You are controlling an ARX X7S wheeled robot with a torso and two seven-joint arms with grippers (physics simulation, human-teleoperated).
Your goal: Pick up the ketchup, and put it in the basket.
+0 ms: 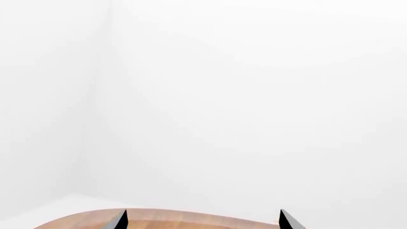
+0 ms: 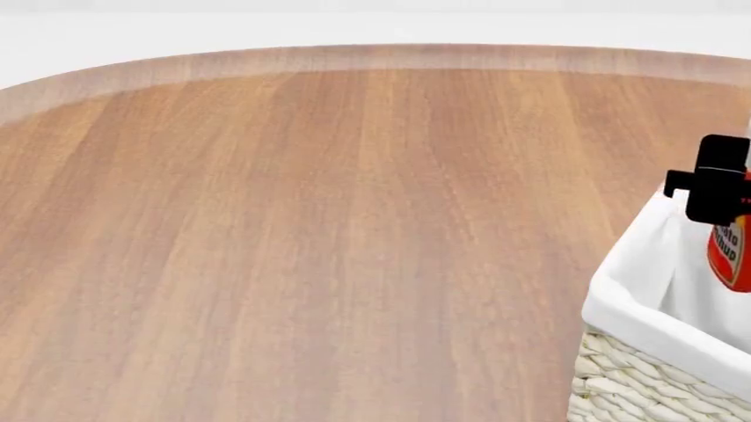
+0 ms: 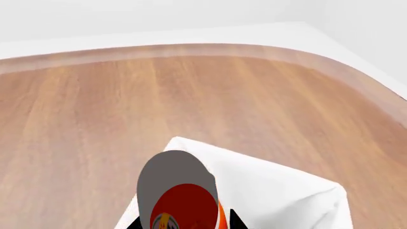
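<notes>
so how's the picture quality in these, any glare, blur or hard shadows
Head view: flat, even light on the wooden table, no glare or hard shadows, the far edge looks soft. Right wrist view: the ketchup is so close that it fills the bottom as a grey and red blob. Left wrist view: almost all washed-out white, with two dark tips of the left gripper at the bottom.

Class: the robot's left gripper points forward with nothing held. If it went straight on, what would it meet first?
Probably nothing nearby: beyond the left gripper shows only the brown wooden table's edge, low between the fingertips, then plain white background. Depth is unclear.
</notes>
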